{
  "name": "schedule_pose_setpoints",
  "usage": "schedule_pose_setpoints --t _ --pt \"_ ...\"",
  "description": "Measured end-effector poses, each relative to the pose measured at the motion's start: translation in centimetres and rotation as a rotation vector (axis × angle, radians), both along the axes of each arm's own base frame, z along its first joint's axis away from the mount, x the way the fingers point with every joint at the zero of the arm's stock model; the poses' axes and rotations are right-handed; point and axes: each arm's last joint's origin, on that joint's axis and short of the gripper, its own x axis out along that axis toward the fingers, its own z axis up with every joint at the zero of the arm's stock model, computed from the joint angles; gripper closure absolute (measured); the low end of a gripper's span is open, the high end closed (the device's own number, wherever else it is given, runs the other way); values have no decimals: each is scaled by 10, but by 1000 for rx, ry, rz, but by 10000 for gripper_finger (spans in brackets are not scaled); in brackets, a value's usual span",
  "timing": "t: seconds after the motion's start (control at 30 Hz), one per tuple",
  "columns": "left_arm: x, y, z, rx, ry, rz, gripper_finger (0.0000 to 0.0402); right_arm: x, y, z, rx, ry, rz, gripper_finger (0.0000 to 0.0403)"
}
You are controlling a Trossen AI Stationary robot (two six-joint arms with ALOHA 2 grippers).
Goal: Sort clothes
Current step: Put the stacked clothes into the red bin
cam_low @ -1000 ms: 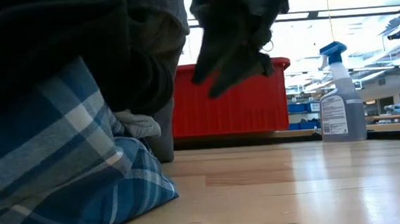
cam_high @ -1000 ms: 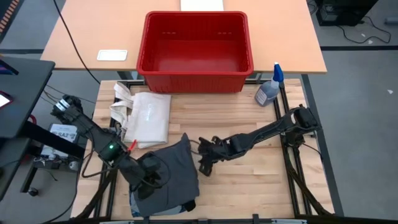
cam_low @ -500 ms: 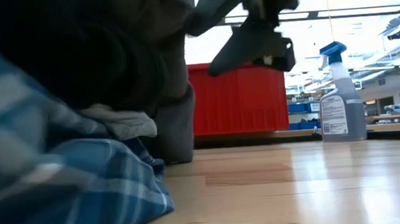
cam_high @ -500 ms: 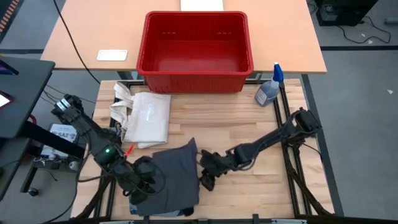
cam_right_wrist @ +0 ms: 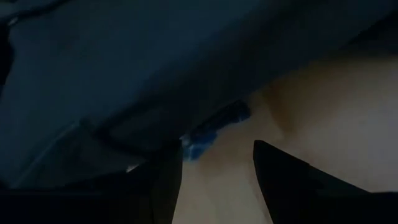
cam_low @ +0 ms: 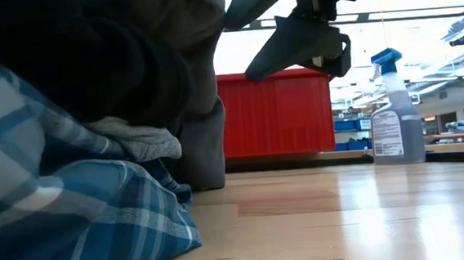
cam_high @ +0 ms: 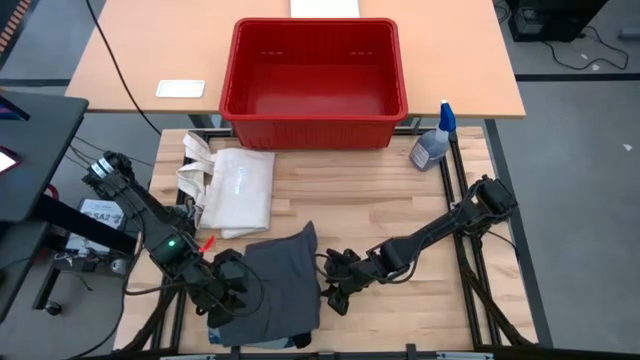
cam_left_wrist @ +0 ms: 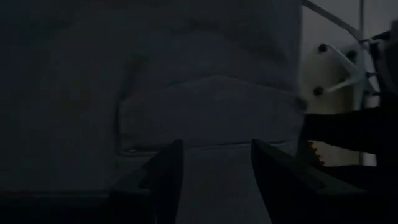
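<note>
Left gripper [cam_high: 232,290]: it sits on the near left part of the table, low on the grey cloth. Its two fingers [cam_left_wrist: 163,177] are spread apart, with grey cloth seen between and past them. I cannot tell if they pinch it.
Right gripper [cam_high: 333,292]: it is just to the right of the grey cloth's edge. Its fingers [cam_right_wrist: 283,177] are spread apart, with bare wood between them. It holds nothing that I can see.
Grey cloth [cam_high: 280,285]: it lies in a heap between the two grippers, under the left one.
Plaid cloth [cam_low: 83,230]: blue and white, it lies under the grey cloth, nearest the low camera.
White bag [cam_high: 235,188]: past the left gripper, flat on the table [cam_high: 400,200].
Spray bottle [cam_high: 432,145]: far past the right gripper, at the table's corner.
Red bin [cam_high: 312,85]: farthest away, beyond both grippers.
</note>
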Motion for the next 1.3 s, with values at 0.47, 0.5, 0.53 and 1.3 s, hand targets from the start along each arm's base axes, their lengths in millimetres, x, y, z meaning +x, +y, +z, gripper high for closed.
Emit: schedule_pose_setpoints --t 0.47,0.5,0.53,1.3 --pt "-1 -5 1 40 -70 21 209 -2 17 -1 -112 -93 81 197" --pt "0 -5 -1 56 -72 20 209 0 16 -5 -124 -93 91 197" --pt "2 -5 -3 73 -70 18 209 5 16 -9 -122 -109 97 197" --pt "24 -18 -35 162 2 25 209 48 12 34 -148 -417 132 204"
